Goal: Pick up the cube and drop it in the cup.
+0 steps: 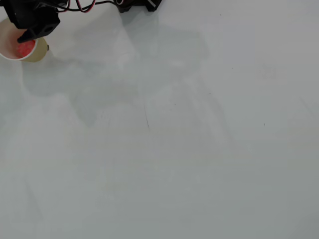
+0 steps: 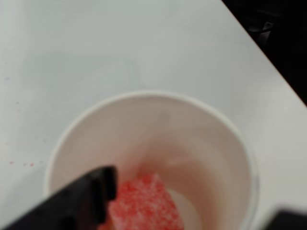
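The beige paper cup (image 1: 41, 51) stands at the far left back of the white table in the overhead view. The small red speckled cube (image 1: 25, 48) lies inside it. My gripper (image 1: 27, 36) hovers over the cup's mouth. In the wrist view I look straight down into the cup (image 2: 192, 134). The cube (image 2: 144, 203) rests on its pale bottom, next to my black left fingertip (image 2: 91, 196). The other finger shows only at the bottom right corner. The jaws stand wide apart, so my gripper (image 2: 196, 201) is open and holds nothing.
The arm's black base and red and white wires (image 1: 134, 5) sit at the back edge. The table's edge and a dark area (image 2: 278, 43) lie close beside the cup in the wrist view. The white tabletop (image 1: 174, 149) spreads to the right and front.
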### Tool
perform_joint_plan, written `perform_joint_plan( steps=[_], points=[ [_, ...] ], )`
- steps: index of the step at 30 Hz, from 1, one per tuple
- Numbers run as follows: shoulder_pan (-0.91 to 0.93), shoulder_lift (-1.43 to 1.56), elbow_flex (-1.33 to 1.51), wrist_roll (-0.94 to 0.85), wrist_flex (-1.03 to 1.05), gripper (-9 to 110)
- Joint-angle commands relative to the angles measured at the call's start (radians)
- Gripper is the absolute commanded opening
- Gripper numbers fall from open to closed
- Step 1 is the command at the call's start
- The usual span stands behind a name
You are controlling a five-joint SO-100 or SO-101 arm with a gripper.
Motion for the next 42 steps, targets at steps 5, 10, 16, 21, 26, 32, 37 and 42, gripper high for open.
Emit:
perform_joint_plan(
  steps=[5, 10, 16, 21, 26, 32, 37, 42],
  points=[
    [-0.003, 0.028, -0.144, 0.003, -0.06, 22],
    [-0.021, 0.055, -0.118, 0.005, -0.149, 9],
    [-0.081, 0.101, -0.089, 0.005, -0.186, 0],
    [-0.184, 0.166, -0.048, 0.005, -0.187, 0],
    [-0.345, 0.227, 0.02, 0.005, -0.187, 0],
    [-0.588, 0.311, 0.126, 0.005, -0.199, 0],
    [-0.762, 0.403, 0.209, 0.005, -0.199, 0],
    [-0.904, 0.486, 0.299, 0.005, -0.183, 0]
  ],
)
